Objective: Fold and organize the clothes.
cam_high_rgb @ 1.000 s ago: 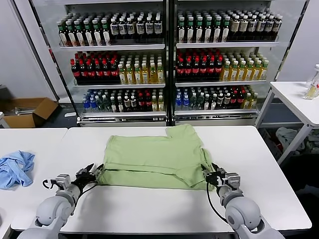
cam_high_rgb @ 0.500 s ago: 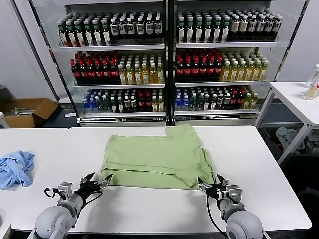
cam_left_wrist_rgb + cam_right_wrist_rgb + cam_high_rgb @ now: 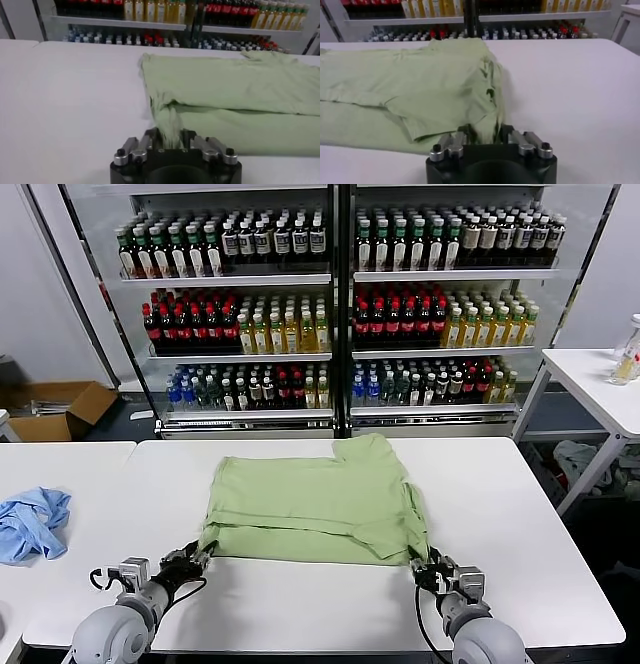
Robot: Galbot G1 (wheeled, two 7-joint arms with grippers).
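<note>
Step in hand, by judgement: gripping near hem corners for next fold; next move calls for both closing together, pulling edge a little toward robot, low over table, keeping cloth taut and level, then letting go.

Left hand (image 3: 170,142) at near-left corner, fingers still part open, closing on bunched fabric. Right hand (image 3: 482,137) at near-right corner, likewise closing on fold of cloth.

Green polo shirt (image 3: 315,504) lies flat mid-counter (image 3: 330,604), partly folded, near edge between both hands.

Blue cloth (image 3: 32,522) on left counter. Drinks fridge (image 3: 335,304) behind.
</note>
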